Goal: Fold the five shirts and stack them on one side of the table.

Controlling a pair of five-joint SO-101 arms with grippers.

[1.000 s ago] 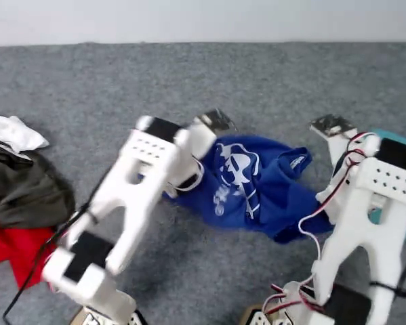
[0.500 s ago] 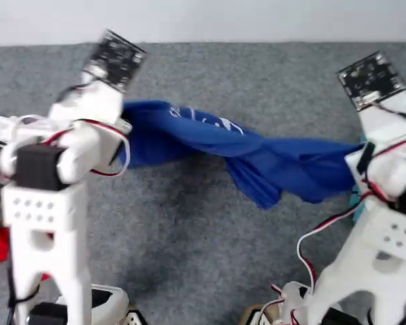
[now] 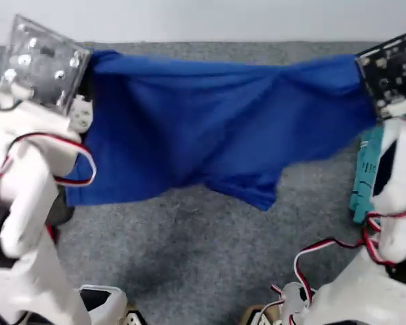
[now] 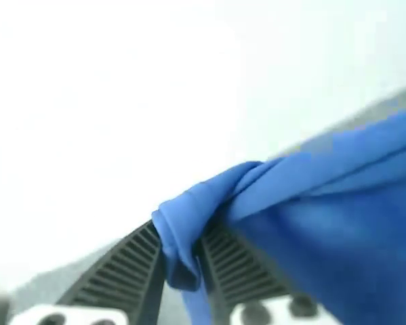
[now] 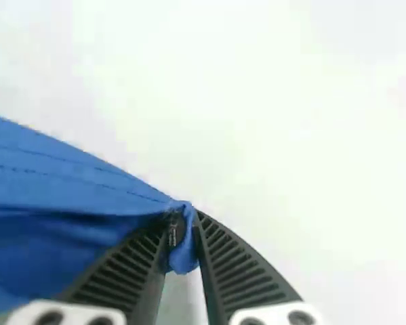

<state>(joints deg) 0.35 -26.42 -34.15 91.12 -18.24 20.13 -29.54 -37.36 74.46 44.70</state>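
Above the grey table, the blue shirt hangs as a broad sheet, stretched between the two arms and lifted off the surface. Its top edge runs almost level from the left arm across to the right arm. Its lower edge sags unevenly, longest at the left side and with a point of cloth drooping near the middle.

The left gripper is clamped narrow on a bunched corner of the shirt; the fabric folds over and down between the ribbed fingers. The right gripper pinches the opposite corner in the same way, with a small tuft of blue squeezed between its ribbed fingers and the cloth pulled taut away from it. Both wrist views look out at a white wall behind the held cloth.

One second ago the shirt lay crumpled on the table between the arms, both of which were bent low over it. Half a second ago it had been raised as a twisted rope, sagging in the middle, with the arms partly up. Now the arms stand higher and farther apart, and the twist has opened into a flat panel that covers much of the far table. A teal item sits beside the right arm, partly behind the shirt's edge.
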